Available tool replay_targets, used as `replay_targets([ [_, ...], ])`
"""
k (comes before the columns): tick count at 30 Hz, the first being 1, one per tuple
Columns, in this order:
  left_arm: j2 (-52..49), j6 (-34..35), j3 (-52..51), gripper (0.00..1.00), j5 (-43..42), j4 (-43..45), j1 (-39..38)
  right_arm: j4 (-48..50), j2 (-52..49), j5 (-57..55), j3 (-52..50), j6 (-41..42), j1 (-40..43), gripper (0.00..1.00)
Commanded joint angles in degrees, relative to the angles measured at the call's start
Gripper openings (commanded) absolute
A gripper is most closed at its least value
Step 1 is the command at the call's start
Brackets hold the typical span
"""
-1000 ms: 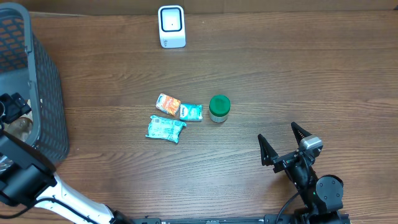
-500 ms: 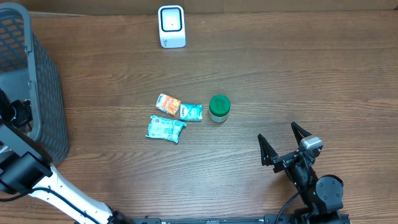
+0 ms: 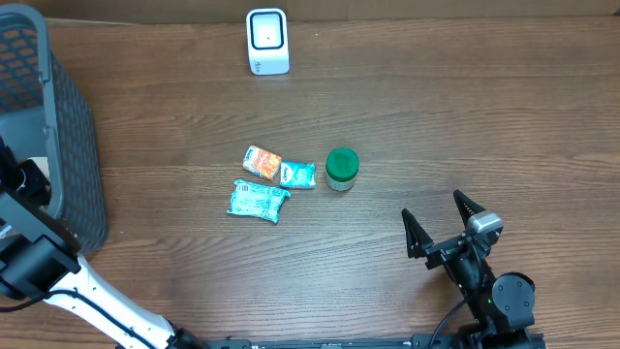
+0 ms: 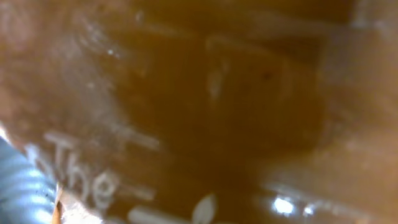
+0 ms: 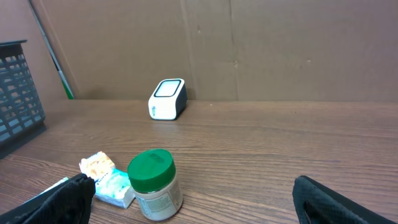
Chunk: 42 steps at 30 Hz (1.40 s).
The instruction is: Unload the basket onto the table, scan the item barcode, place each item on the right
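Items for scanning grouped mid-desk: orange packet [image 3: 262,162], small teal packet [image 3: 297,174] touching its right side, larger teal packet [image 3: 258,202] just in front of both, green-lidded jar [image 3: 341,168] just beside the small teal packet. Upright near the far edge, well apart from the group, white scanner [image 3: 267,41]. Against the left edge, grey mesh basket [image 3: 73,145]. Down at the basket, left gripper [image 3: 23,178]; its wrist view blurred, filled by a glossy brown surface [image 4: 249,112] with white lettering; cannot tell whether fingers spread or pinching anything. Near the front right corner, right gripper [image 3: 431,205], fingers [image 5: 68,199] spread wide, nothing between them, aimed towards the jar and packets
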State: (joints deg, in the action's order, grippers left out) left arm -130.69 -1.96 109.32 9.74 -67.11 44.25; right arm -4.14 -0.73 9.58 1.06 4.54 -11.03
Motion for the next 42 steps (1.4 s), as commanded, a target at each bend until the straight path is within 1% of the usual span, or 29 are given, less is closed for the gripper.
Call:
replay_targets([
  [1, -3.76, 2.32, 2.14, 0.25, -1.86, -2.47, 0.13, 0.24, 0.57, -0.57, -0.61, 0.31, -0.39, 1.00],
  [3, -3.74, 3.34, 4.85, 0.21, -1.86, -4.74, 0.09, 0.24, 0.57, -0.57, -0.61, 0.31, -0.39, 1.00],
  [6, -3.65, 4.94, 10.36, 0.09, -1.88, -8.83, -0.11, 0.24, 0.57, -0.57, -0.61, 0.31, -0.39, 1.00],
  [8, -3.52, 6.38, 15.13, 0.07, -1.86, -11.96, -0.26, 0.24, 0.57, -0.57, -0.61, 0.31, -0.39, 1.00],
  [12, -3.43, 9.77, 27.45, 0.04, -2.34, -18.75, -0.70, 0.24, 0.57, -0.57, -0.61, 0.31, -0.39, 1.00],
  [19, -3.26, 9.90, 53.48, 0.04, -13.70, -28.17, -2.54, 0.24, 0.57, -0.57, -0.61, 0.31, -0.39, 1.00],
  [22, -2.10, 9.94, 64.67, 0.04, -18.32, -29.68, -4.24, 0.24, 0.57, -0.57, -0.61, 0.31, -0.39, 1.00],
  [25, 0.94, 10.82, 70.05, 0.04, -22.38, -29.51, -5.97, 0.24, 0.57, -0.57, -0.61, 0.31, -0.39, 1.00],
  [29, 8.26, 11.04, 70.71, 0.04, -23.34, -28.35, -9.46, 0.22, 0.57, -0.57, -0.61, 0.31, -0.39, 1.00],
  [33, 15.08, 10.93, 70.71, 0.04, -23.21, -28.89, -14.78, 0.24, 0.57, -0.57, -0.61, 0.31, -0.39, 1.00],
  [38, 17.88, 9.44, 69.81, 0.04, -22.77, -29.68, -23.41, 0.24, 0.57, -0.57, -0.61, 0.31, -0.39, 1.00],
  [42, 17.88, 9.44, 64.13, 0.04, -22.67, -29.68, -32.26, 0.24, 0.57, -0.57, -0.61, 0.31, -0.39, 1.00],
])
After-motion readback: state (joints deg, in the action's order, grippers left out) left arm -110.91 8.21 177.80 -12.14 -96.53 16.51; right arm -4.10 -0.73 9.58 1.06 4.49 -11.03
